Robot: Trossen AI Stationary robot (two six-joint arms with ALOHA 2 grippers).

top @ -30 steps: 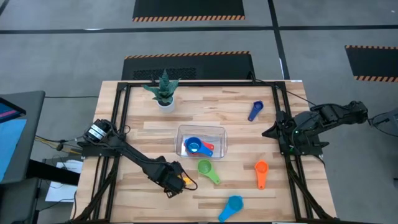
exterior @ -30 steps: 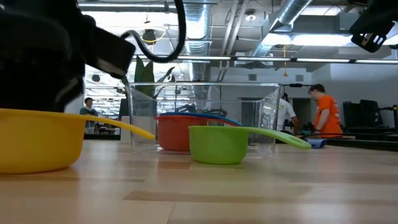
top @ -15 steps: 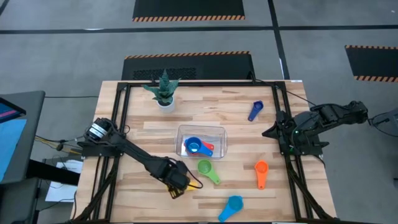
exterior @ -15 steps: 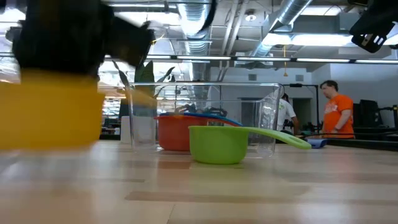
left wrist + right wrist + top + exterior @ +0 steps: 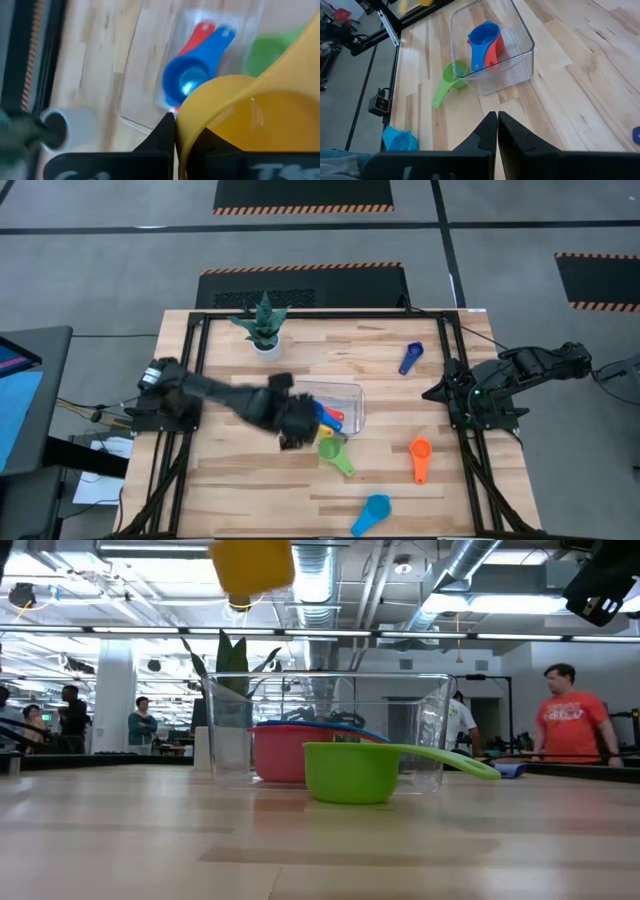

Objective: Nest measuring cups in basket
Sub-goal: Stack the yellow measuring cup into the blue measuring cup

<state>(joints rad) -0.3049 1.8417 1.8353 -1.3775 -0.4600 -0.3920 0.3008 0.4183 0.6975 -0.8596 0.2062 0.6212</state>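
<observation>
Clamped on the rim of the yellow measuring cup [image 5: 250,125], the left gripper [image 5: 290,423] hangs raised above the table at the near-left corner of the basket [image 5: 352,392]; the low view shows the cup [image 5: 254,566] high above the basket's rim. The right gripper [image 5: 496,131] waits at the table's right edge with its fingers pressed together, holding nothing.

Inside the basket a lighter blue cup [image 5: 309,415] sits in the red cup [image 5: 334,418], both handles running the same way. The green cup [image 5: 330,450] lies just outside the near wall, the orange cup [image 5: 419,451] to the near right, another lighter blue cup [image 5: 375,508] at the near edge, and the dark blue cup [image 5: 410,358] far right.

To place this one well, I would carry it fully over the wall, centre its bowl on the stacked pair, align the handle with theirs, and lower it before letting go. Releasing from this height could tip it or knock the stack. Yellow looks larger than the blue bowl, so it may perch rather than seat.
</observation>
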